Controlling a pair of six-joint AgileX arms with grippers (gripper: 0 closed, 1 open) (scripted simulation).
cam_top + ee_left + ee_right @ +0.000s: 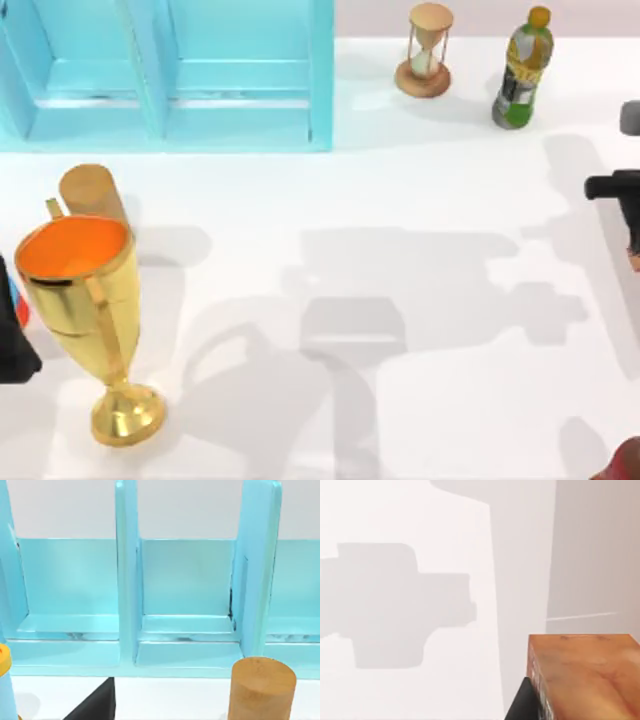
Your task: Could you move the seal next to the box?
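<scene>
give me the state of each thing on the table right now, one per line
trophy: upright, near left side
wooden cylinder: standing behind the trophy
hourglass: upright, at the back
bottle: upright, capped, right of the hourglass
shelf: at back left, compartments bare
seal: at the right tool, above the table, not yet by the shelf
right tool: at right edge
left tool: at left edge

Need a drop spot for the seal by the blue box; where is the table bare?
Bare: the white table in front of the box, between the trophy and the right claw. Crowded: the left side with the wooden cylinder, and the far right with the hourglass and bottle.
</scene>
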